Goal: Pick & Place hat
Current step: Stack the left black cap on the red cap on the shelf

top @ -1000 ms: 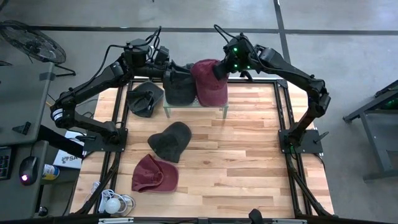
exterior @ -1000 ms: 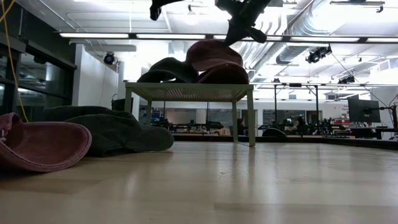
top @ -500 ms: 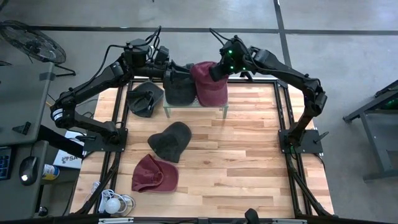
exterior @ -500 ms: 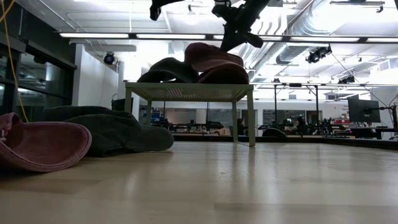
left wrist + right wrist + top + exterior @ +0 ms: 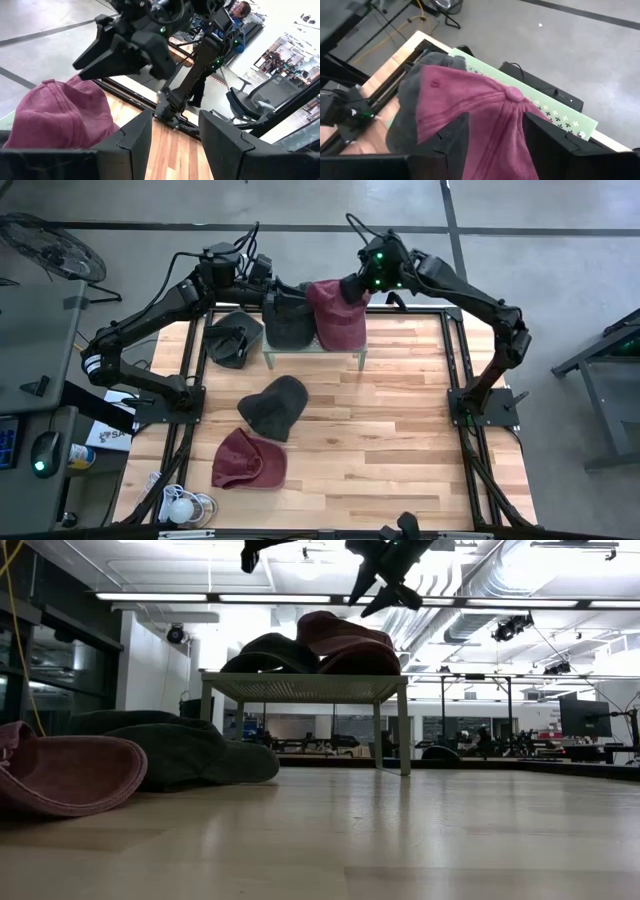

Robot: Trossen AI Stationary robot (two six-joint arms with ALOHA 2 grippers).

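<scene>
A maroon hat (image 5: pixel 338 318) lies on a small green perforated stand (image 5: pixel 345 352) at the table's far side. It leans against a dark hat (image 5: pixel 288 318) on the same stand. My right gripper (image 5: pixel 353 287) is just opening at the maroon hat's crown (image 5: pixel 507 95), with a finger on either side. In the low view its spread fingers (image 5: pixel 372 590) show above the maroon hat (image 5: pixel 340 635). My left gripper (image 5: pixel 263 287) is part open above the dark hat, with nothing between its fingers (image 5: pixel 175 122).
Three more hats lie on the wooden table: a dark one (image 5: pixel 234 338) left of the stand, a dark one (image 5: pixel 273 407) in the middle and a maroon one (image 5: pixel 248 460) toward the near left. The right half of the table (image 5: pixel 420 430) is bare wood.
My right gripper has begun to open at the maroon hat's crown and risen slightly. The hat stays on the stand against the dark hat.
</scene>
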